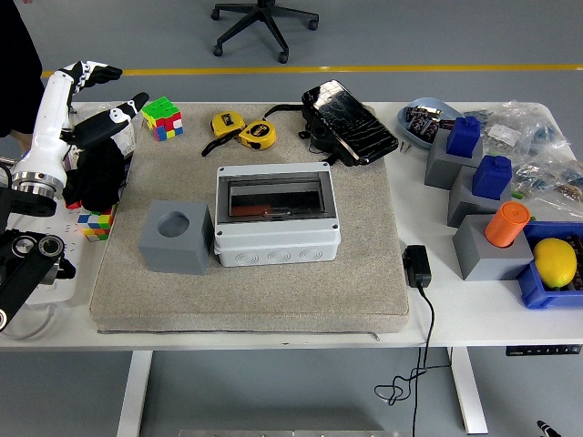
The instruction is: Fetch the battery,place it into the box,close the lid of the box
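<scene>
Fingers (96,71) L hand (77,82) spread, empty | 1 box (276,216) lid shut | 2 tape measures (242,128)

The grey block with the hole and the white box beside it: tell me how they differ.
The grey block is a plain grey cube with a round hole in its top; the white box is wider and flatter, with a dark see-through lid lying closed. The grey block's sides look plain, while the white box has round marks along its front wall. Both sit upright on the beige mat, side by side.
</scene>
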Tool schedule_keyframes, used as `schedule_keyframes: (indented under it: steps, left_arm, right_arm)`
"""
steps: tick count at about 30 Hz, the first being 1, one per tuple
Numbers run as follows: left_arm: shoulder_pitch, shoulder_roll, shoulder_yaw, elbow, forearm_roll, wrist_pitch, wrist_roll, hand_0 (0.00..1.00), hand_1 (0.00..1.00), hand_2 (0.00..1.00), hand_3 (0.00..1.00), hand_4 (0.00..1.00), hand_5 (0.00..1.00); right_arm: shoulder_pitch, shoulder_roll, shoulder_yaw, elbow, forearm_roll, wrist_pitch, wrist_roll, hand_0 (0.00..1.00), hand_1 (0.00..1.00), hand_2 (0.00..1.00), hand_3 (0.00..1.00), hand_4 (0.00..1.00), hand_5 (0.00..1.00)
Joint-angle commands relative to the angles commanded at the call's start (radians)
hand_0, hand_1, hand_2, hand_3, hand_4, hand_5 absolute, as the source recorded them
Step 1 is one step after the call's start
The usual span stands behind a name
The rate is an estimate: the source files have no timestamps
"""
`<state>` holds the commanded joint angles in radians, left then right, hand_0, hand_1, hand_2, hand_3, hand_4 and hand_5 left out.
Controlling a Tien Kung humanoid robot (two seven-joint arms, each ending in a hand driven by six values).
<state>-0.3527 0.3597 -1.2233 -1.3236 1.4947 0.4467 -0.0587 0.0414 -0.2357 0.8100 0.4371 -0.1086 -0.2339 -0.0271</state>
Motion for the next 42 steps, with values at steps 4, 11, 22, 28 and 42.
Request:
schedule_keyframes:
  steps: [4,11,22,28,42]
  left_arm:
    - [0.018,0.004,-0.045,0.003,0.034,0.009,0.003,0.782,0.767,0.71,0.644,0.924,0.426]
    - [0.046,0.012,-0.129,0.014,0.096,0.011,0.009,0.785,0.768,0.711,0.644,0.925,0.428]
    - [0.082,0.013,-0.197,0.021,0.118,0.009,0.001,0.786,0.768,0.712,0.645,0.926,0.432]
    - [0.089,0.013,-0.221,0.031,0.148,0.014,-0.002,0.791,0.769,0.716,0.652,0.926,0.432]
    - [0.089,0.005,-0.215,0.024,0.152,0.011,0.007,0.797,0.775,0.719,0.652,0.926,0.436]
  right_arm:
    - [0.005,-0.002,0.0,-0.002,0.001,-0.002,0.0,0.577,0.642,0.644,0.535,0.855,0.396]
    - [0.019,-0.008,-0.013,-0.003,0.002,-0.003,-0.001,0.577,0.642,0.645,0.535,0.855,0.396]
    - [0.036,-0.012,-0.034,-0.007,0.008,0.0,-0.006,0.577,0.642,0.645,0.535,0.855,0.398]
    - [0.04,-0.014,-0.04,-0.008,0.011,-0.002,-0.006,0.577,0.642,0.645,0.536,0.856,0.398]
    - [0.038,-0.018,-0.056,-0.012,0.019,-0.001,-0.011,0.577,0.641,0.645,0.535,0.857,0.4]
